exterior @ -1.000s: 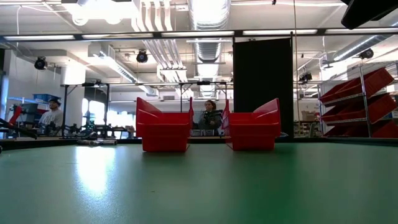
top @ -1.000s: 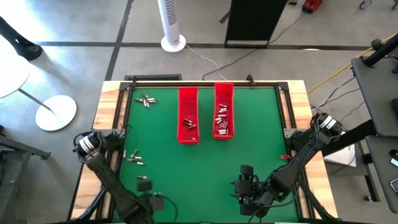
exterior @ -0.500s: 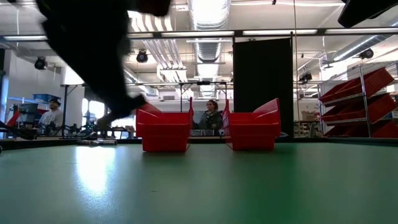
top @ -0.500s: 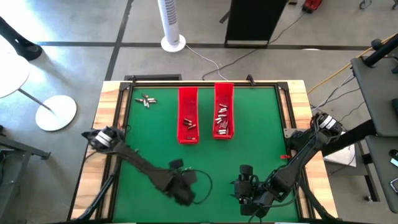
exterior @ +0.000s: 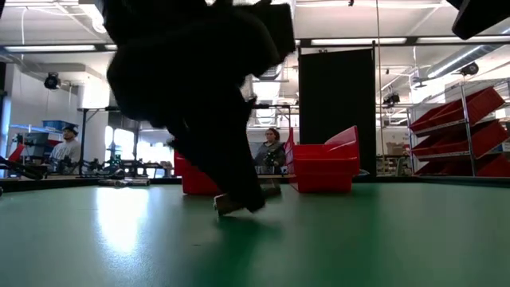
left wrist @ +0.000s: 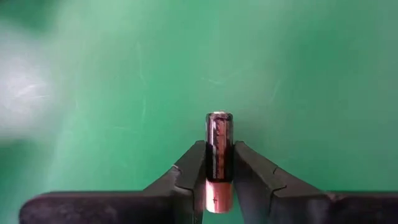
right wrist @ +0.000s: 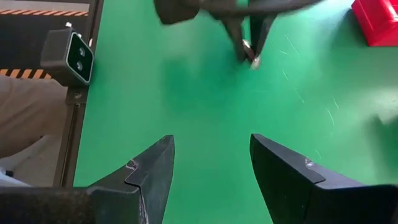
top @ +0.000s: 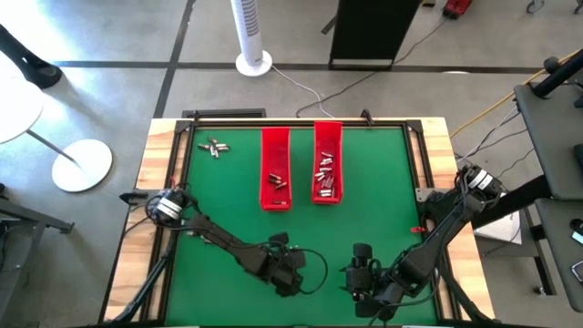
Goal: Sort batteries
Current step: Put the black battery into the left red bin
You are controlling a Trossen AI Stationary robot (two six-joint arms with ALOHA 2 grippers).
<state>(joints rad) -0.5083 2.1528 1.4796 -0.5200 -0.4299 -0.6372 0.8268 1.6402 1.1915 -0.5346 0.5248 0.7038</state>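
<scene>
dark left claw (left wrist: 219, 186) clamped on battery (left wrist: 218, 149), right claw (right wrist: 211, 163) wide open

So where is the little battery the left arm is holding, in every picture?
High view: hidden under the left gripper, near the table's front.
Low view: the battery pokes out below the dark gripper, centre.
Left wrist view: battery clamped between the fingers.
Right wrist view: tiny, at the far gripper's tip.
Shared landmark: the green mat.
</scene>
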